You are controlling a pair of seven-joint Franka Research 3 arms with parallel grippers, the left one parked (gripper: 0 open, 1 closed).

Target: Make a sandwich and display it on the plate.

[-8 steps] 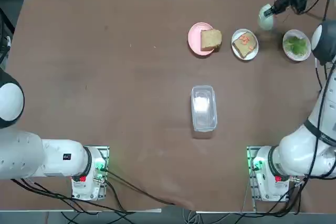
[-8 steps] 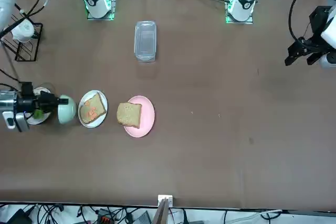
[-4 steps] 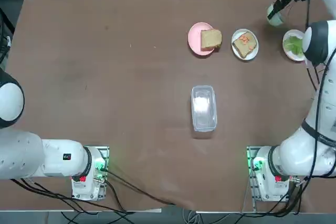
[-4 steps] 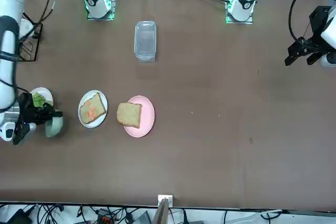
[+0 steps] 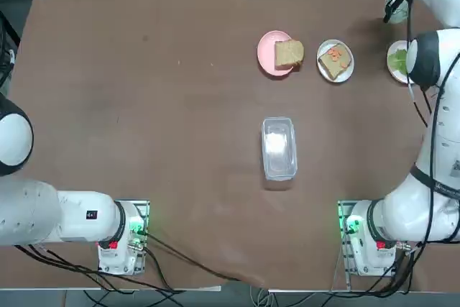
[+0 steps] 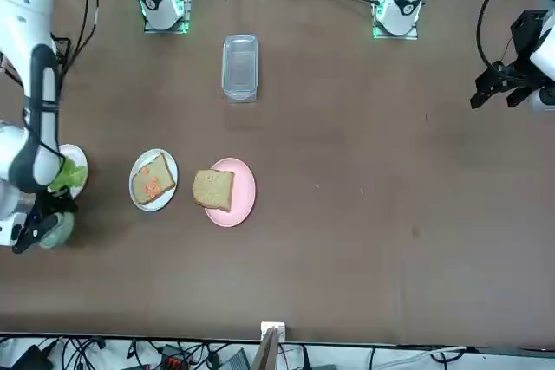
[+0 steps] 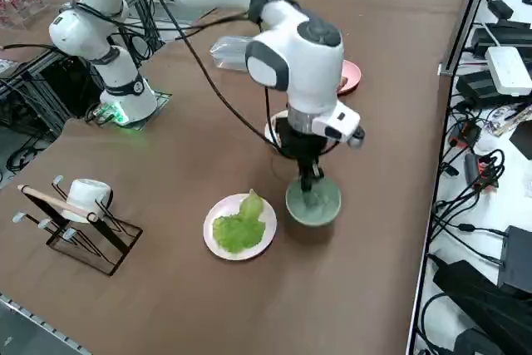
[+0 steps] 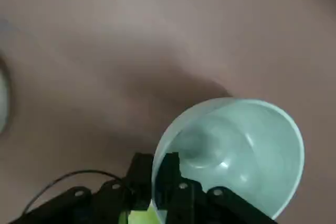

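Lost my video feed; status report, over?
Right gripper shut on pale green bowl rim, far corner. Sauced bread on white plate, unstacked. Nothing blocking.

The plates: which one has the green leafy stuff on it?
The white plate nearest the right gripper, beside the pale green bowl it holds. The pink plate holds plain bread; the middle white plate holds sauced bread.

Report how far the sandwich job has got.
Done: red sauce is on the bread slice on the small white plate.

In hand: the right end effector grips a pale green bowl by its rim.

Left: lettuce unused, second bread slice unstacked on the pink plate.
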